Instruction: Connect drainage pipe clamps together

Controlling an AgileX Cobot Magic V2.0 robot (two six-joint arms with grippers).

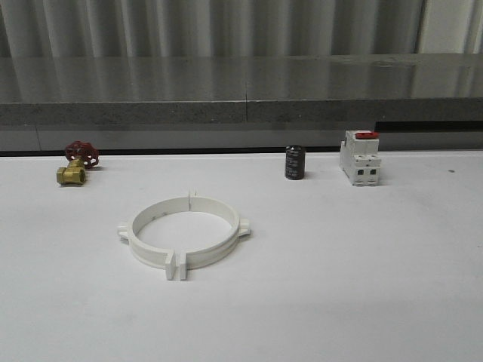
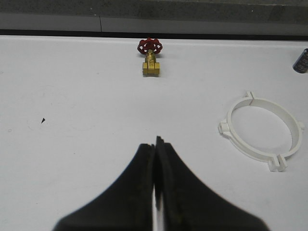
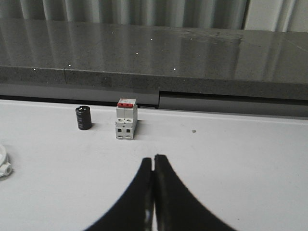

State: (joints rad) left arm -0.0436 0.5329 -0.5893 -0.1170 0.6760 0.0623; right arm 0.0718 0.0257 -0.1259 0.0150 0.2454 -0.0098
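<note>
Clamps (image 1: 185, 234): two white half-rings lying flat on the white tabletop (image 1: 362, 286), left of centre, set together as one wide ring. Their flat end tabs stand side by side at the near edge and again at the far edge; whether the tabs are locked or merely touching cannot be told. A small lug projects from the outer wall on each side. In the left wrist view the ring (image 2: 262, 130) lies well apart from the left hand (image 2: 156, 144), whose two dark fingers are pressed together with nothing between them. Part of the ring's edge (image 3: 4, 163) also appears in the right wrist view.

Right hand (image 3: 154, 161): fingers likewise pressed together, pinching nothing, over bare tabletop.

Valve (image 1: 78, 162): brass body with red handwheel, at the far left of the tabletop, well apart from the ring.

Capacitor (image 1: 294, 163): short black cylinder, upright, near the far edge; pale printing on its sleeve is too small to read.

Breaker (image 1: 360, 157): white boxy unit with a red switch on top, upright, just to the right of the capacitor. No legible marking on its face.

Ledge (image 1: 241, 90): grey speckled slab behind the tabletop, backed by a corrugated wall.
</note>
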